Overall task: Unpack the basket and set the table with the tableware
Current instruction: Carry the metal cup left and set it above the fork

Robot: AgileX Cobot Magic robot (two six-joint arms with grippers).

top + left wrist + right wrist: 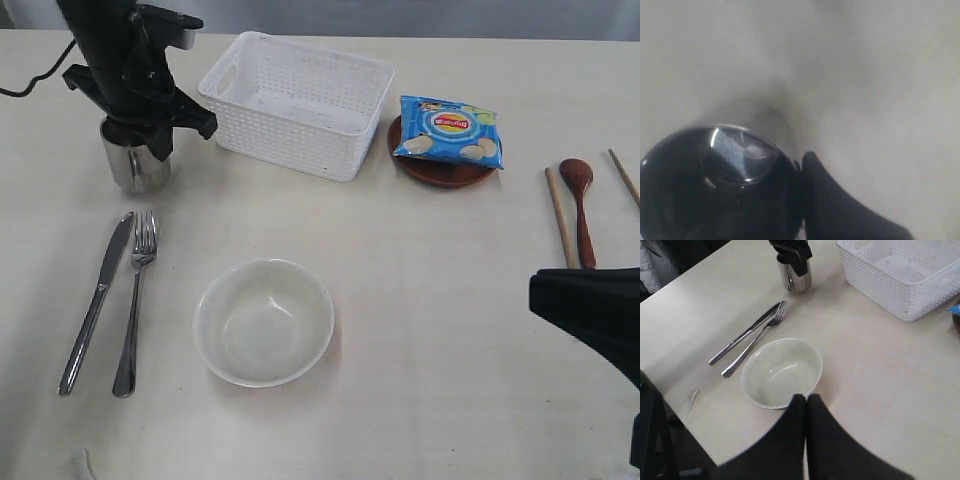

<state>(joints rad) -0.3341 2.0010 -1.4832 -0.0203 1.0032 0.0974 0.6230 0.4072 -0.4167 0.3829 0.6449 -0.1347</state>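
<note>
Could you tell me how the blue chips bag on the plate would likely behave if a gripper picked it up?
The chips bag looks puffed, so it is probably light and squashy. Its glossy film may slip in a pinch. It lies loose on the plate, so a push could slide it off.

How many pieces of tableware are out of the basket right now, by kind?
knife: 1
fork: 1
steel cup: 1
bowl: 1
plate: 1
spoon: 1
chopsticks: 2
Total: 8
</note>
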